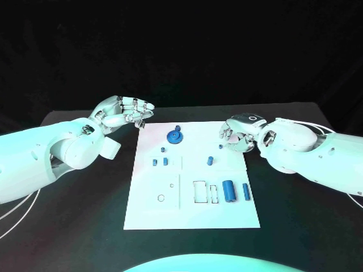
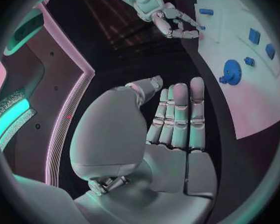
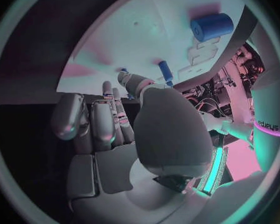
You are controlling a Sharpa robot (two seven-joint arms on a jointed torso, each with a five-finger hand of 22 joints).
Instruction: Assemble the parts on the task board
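Black worktop (image 1: 83, 226) carries the white board (image 1: 190, 209), which lies lengthwise in the middle between the two arms. From the head view the whole layout reads at once: a blue gear (image 1: 174, 136) near the far end, two small pegs (image 1: 160, 162) and a single pin (image 1: 210, 161) about midway, and a thick cylinder (image 1: 229, 191) with a slimmer rod (image 1: 246, 191) beside it toward the near end.

The left robot hand (image 1: 129, 111) hovers off the board's far left corner, over bare worktop. Its wrist view shows what the head view hides: the fingers (image 2: 180, 117) lie straight and side by side, thumb apart, with nothing in the palm.

The right robot hand (image 1: 240, 134) sits over the board's far right edge, fingers curled downward. Its wrist view shows the fingers (image 3: 109, 114) bent in loosely, holding nothing, with the pin just beyond the thumb tip; whether they touch, I cannot tell.
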